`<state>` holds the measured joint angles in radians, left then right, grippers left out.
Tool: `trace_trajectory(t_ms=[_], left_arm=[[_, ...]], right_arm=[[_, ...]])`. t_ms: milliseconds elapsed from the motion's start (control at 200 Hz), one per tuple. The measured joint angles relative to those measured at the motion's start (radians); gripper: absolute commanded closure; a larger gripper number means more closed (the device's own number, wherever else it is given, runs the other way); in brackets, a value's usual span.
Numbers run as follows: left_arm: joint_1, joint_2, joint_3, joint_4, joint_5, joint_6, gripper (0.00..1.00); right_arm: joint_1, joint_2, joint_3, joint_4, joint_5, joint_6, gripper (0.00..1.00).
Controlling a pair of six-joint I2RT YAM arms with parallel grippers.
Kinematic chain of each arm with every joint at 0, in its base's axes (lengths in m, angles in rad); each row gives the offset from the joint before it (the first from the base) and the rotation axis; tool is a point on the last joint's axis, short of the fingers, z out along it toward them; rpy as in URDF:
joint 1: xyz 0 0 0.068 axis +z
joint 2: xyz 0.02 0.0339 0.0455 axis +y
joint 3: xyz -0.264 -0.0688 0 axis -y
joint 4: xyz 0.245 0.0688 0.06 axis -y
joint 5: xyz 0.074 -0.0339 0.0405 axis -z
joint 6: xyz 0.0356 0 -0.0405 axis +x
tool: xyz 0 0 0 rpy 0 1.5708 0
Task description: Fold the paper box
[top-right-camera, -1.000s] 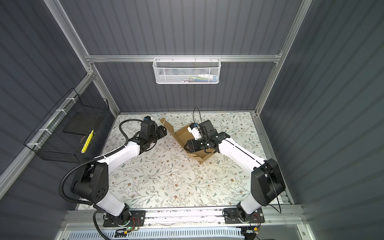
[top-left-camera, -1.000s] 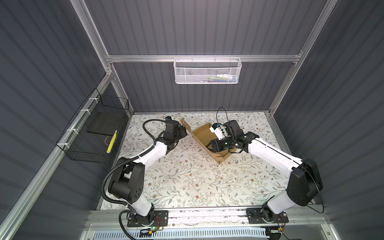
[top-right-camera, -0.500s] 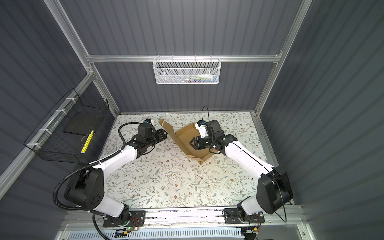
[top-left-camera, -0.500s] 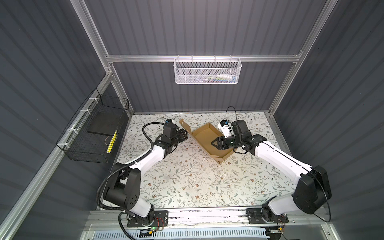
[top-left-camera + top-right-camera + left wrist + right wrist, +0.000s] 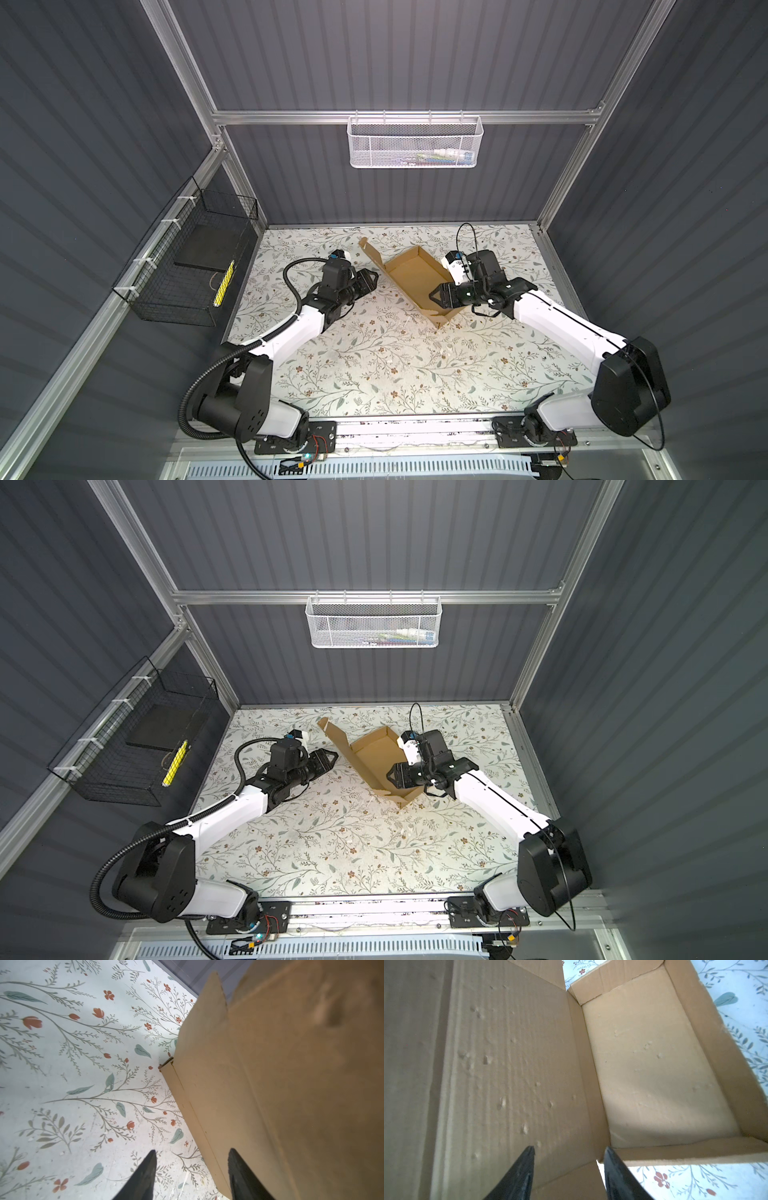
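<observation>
Brown corrugated cardboard paper box, shallow and rectangular, set diagonally on the pale floral-print tabletop, toward the far middle in both top views. Tray part open upward, end and side walls standing. Lid panel raised along the long side nearer the left arm.

Black-fingered left gripper low over the tabletop, just beside the outer face of that lid panel. Jaws roughly half apart, clamped on nothing. One finger close against the cardboard's lower edge in the left wrist view; touching or not, cannot tell.

Black-fingered right gripper above the tray's near end, pointed toward the lid's inner face. Jaws likewise about half apart, nothing between them. Small dents scattered over the lid's inner face and the tray floor in the right wrist view.
</observation>
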<state>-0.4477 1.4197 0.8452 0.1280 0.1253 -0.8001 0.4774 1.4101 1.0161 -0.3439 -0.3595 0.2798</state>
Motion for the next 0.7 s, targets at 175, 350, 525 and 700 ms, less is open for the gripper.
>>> trace_trajectory(t_ms=[175, 350, 525, 700], left_arm=[[-0.057, -0.002, 0.000, 0.013, 0.000, -0.005, 0.44], [-0.069, 0.006, 0.009, 0.016, 0.002, -0.005, 0.44], [-0.069, 0.048, 0.058, 0.016, 0.002, 0.000, 0.45], [-0.069, 0.085, 0.106, 0.016, -0.010, 0.015, 0.45]], right_arm=[[0.000, -0.023, -0.055, 0.011, 0.026, -0.005, 0.46], [0.008, -0.056, -0.111, 0.024, 0.044, -0.014, 0.46], [0.058, -0.076, -0.129, 0.040, 0.060, -0.027, 0.46], [0.112, -0.076, -0.145, 0.074, 0.062, -0.029, 0.46]])
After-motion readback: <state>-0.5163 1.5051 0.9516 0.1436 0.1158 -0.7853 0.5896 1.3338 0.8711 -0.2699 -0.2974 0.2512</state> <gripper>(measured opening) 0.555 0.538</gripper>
